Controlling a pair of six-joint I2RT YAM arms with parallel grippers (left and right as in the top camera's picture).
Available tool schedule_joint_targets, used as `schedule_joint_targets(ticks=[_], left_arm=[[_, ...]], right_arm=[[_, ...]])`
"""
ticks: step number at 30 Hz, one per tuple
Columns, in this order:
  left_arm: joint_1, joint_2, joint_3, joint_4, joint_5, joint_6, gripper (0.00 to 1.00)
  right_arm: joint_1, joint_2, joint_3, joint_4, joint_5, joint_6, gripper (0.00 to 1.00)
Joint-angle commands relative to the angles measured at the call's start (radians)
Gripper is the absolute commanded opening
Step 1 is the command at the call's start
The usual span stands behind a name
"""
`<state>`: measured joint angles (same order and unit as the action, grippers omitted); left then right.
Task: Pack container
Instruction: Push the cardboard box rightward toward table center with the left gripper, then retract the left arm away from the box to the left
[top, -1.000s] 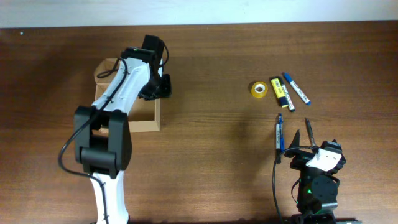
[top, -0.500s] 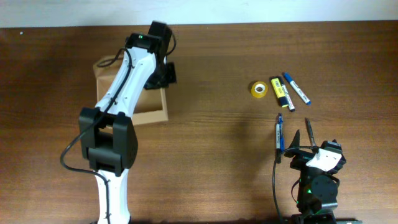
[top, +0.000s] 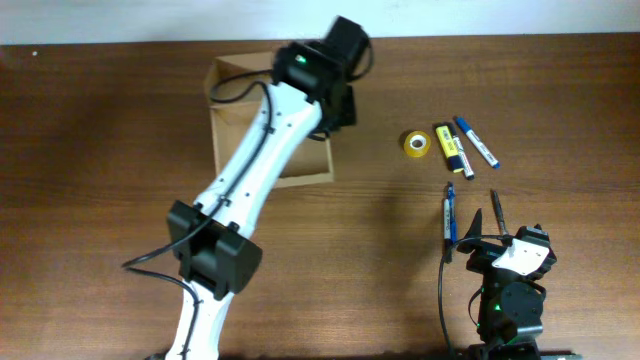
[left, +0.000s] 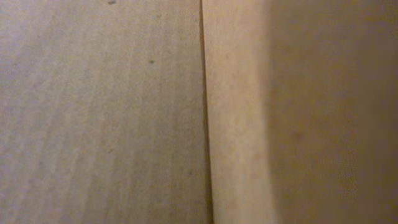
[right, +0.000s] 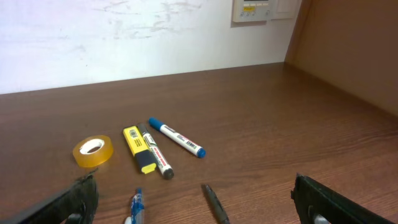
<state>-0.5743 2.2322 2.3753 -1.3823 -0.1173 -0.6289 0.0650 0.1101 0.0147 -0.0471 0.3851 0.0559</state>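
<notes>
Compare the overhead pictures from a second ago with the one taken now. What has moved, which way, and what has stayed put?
The box has slid right, toward the pens. The left tool has travelled with it and is at the box's right wall; whether it clamps that wall cannot be seen. The pens, the tape and the open right tool stayed where they were.

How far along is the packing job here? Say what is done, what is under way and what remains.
Done: nothing packed; what shows of the open box looks empty. In hand: the left gripper is at the box's right wall, its camera filled with cardboard; grip unclear. Left: the tape roll, highlighter, markers and pens all lie on the table; the right gripper sits open near them.
</notes>
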Motion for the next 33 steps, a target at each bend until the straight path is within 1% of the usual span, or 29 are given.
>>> schedule_joint_targets(ticks=[1, 5, 9, 14, 17, 18, 19, 20, 21, 22, 24, 27, 29, 33], left_arm=[[-0.055, 0.081, 0.012, 0.030, -0.040, -0.085, 0.02], [-0.090, 0.167, 0.012, 0.045, -0.041, -0.118, 0.02], [-0.091, 0.240, 0.012, 0.060, -0.034, -0.118, 0.02], [-0.090, 0.288, 0.012, 0.086, -0.004, -0.067, 0.02], [-0.090, 0.289, 0.012, 0.096, -0.003, -0.066, 0.13], [-0.090, 0.288, 0.013, 0.097, 0.000, -0.066, 0.18], [-0.091, 0.286, 0.016, 0.097, 0.005, -0.066, 0.36], [-0.091, 0.286, 0.020, 0.096, 0.019, -0.060, 0.61], [-0.091, 0.286, 0.021, 0.095, 0.029, -0.058, 0.70], [-0.091, 0.286, 0.025, 0.090, 0.040, -0.056, 0.76], [-0.091, 0.286, 0.041, 0.068, 0.046, -0.055, 0.80], [-0.091, 0.286, 0.107, -0.002, 0.010, -0.055, 0.81], [-0.090, 0.286, 0.179, -0.065, -0.032, -0.055, 0.84], [-0.090, 0.286, 0.372, -0.211, -0.076, -0.051, 0.86]], right_arm=[[-0.007, -0.007, -0.009, 0.000, 0.012, 0.004, 0.99], [-0.007, -0.007, -0.009, 0.000, 0.012, 0.004, 0.99], [-0.007, -0.007, -0.009, 0.000, 0.012, 0.004, 0.99], [-0.007, -0.007, -0.009, 0.000, 0.012, 0.004, 0.99], [-0.007, -0.007, -0.009, 0.000, 0.012, 0.004, 0.99], [-0.007, -0.007, -0.009, 0.000, 0.012, 0.004, 0.99], [-0.007, -0.007, -0.009, 0.000, 0.012, 0.004, 0.99], [-0.007, -0.007, -0.009, 0.000, 0.012, 0.004, 0.99], [-0.007, -0.007, -0.009, 0.000, 0.012, 0.004, 0.99], [-0.007, -0.007, -0.009, 0.000, 0.012, 0.004, 0.99], [-0.007, -0.007, -0.009, 0.000, 0.012, 0.004, 0.99], [-0.007, -0.007, -0.009, 0.000, 0.012, 0.004, 0.99], [-0.007, -0.007, -0.009, 0.000, 0.012, 0.004, 0.99], [-0.007, -0.007, -0.009, 0.000, 0.012, 0.004, 0.99]])
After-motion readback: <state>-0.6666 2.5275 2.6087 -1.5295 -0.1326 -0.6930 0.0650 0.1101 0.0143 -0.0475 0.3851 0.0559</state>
